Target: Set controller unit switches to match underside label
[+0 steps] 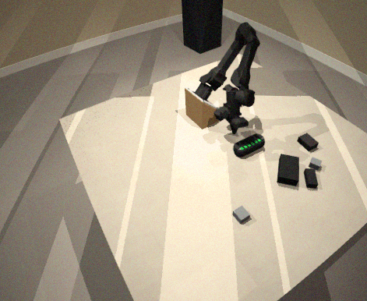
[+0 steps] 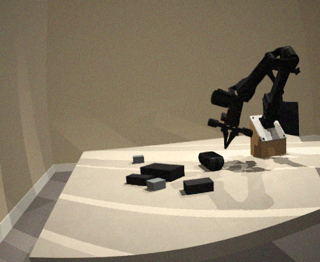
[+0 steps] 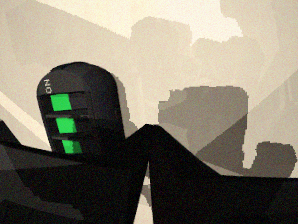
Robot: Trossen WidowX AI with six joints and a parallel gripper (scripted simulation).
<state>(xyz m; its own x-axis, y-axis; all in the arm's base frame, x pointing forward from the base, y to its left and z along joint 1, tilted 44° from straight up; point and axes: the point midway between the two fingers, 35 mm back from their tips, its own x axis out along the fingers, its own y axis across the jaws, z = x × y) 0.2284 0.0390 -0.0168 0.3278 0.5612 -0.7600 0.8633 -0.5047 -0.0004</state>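
Observation:
The dark grey controller unit (image 1: 252, 150) (image 2: 210, 161) (image 3: 104, 112) sits on the bench with its switch side up. In the top view a row of green switch patches (image 1: 250, 145) runs along its top. In the wrist view three green patches (image 3: 66, 125) show beside the letters ON at one end; the rest of the unit is hidden behind the fingers. The label underneath is hidden. My gripper (image 1: 235, 131) (image 2: 225, 148) (image 3: 151, 132) is shut and empty. Its tips are above the bench, next to the unit on the arm base's side, apart from it.
A large black block (image 1: 288, 169) (image 2: 162, 172), two smaller black blocks (image 1: 308, 141) (image 1: 311, 178) and a grey cube (image 1: 315, 163) (image 2: 156, 184) lie on the unit's far side from the arm's base. Another grey cube (image 1: 241, 214) (image 2: 138, 159) lies apart. The arm stands on a wooden base (image 1: 198, 113) (image 2: 272, 148).

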